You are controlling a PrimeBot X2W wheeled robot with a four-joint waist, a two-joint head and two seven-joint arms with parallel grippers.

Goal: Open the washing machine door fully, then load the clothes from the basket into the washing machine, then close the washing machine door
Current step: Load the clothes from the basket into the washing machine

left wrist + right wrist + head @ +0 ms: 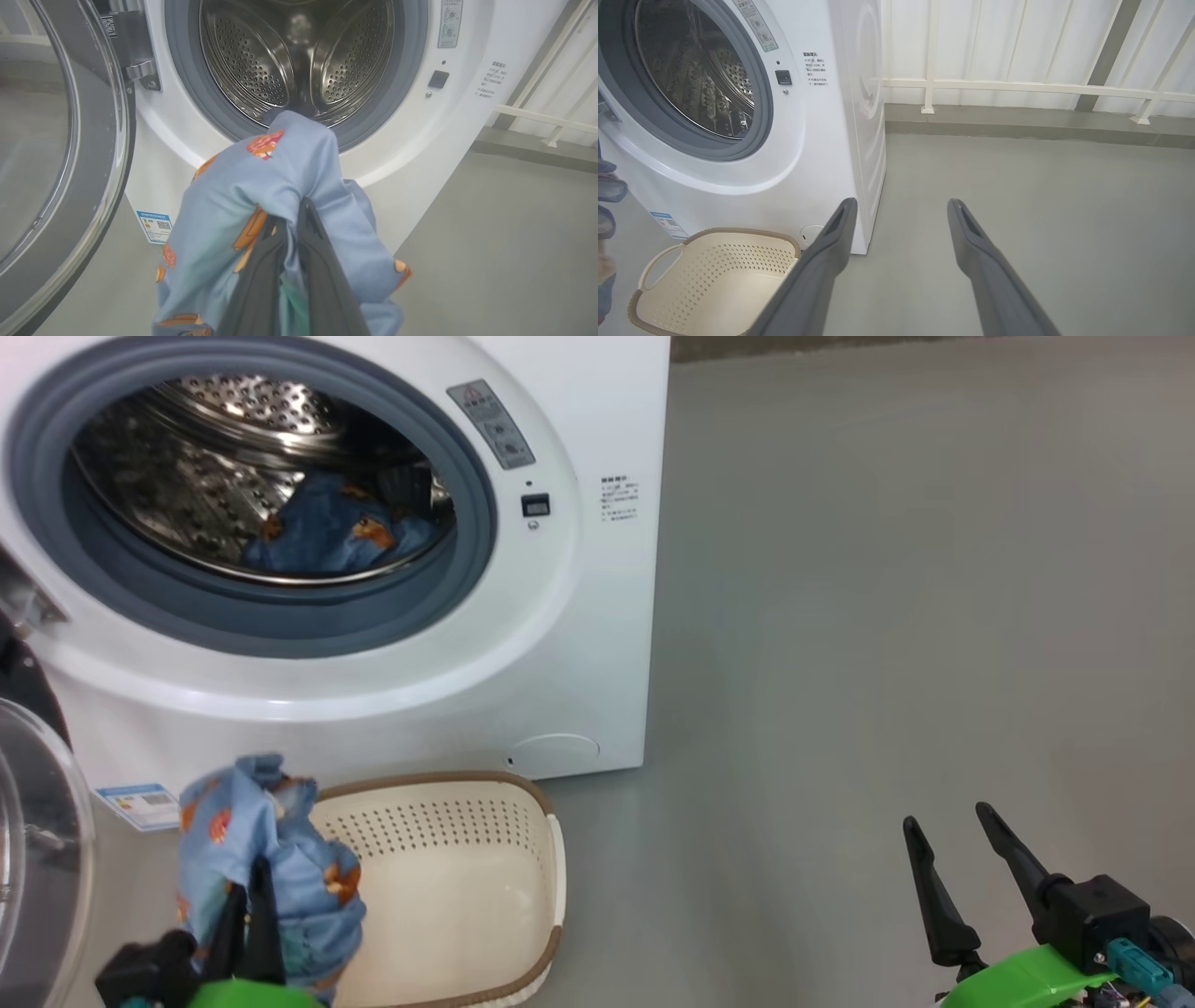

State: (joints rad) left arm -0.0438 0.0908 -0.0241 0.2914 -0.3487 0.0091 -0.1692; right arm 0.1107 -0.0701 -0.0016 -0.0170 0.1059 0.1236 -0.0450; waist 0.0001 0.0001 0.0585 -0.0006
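Dark, long fingers of the left gripper [289,219] are clenched on the soft light blue garment with orange-brown cartoon prints [280,168]. The cloth bunches over both finger tips and hangs in folds on either side. In the head view this gripper [247,887] sits at 7 o'clock, holding the garment [271,859] up above the left end of the small cream plastic basket with perforated sides and a brown woven-look rim [523,793]. The basket stands on the smooth grey floor [887,616] just in front of the white boxy front-loading washing machine [579,644].

At 12 o'clock from the held garment is the machine's round mouth, ringed by a grey rubber gasket [476,523]. Behind it is the perforated steel drum [187,476], where another bundle of blue printed cloth [327,532] lies low. The large round door with a glossy dark rim and clear bulging glass [93,186] is swung wide at 9 o'clock, hung on a metal hinge [140,70].

A blue label sticker [140,805] and a round service flap [555,754] mark the lower front panel.

At 4 o'clock, well apart from the basket, the right gripper [948,821] is released, its 2 fingers spread over bare floor. Its wrist view shows white railing [1017,86] at 1 o'clock.
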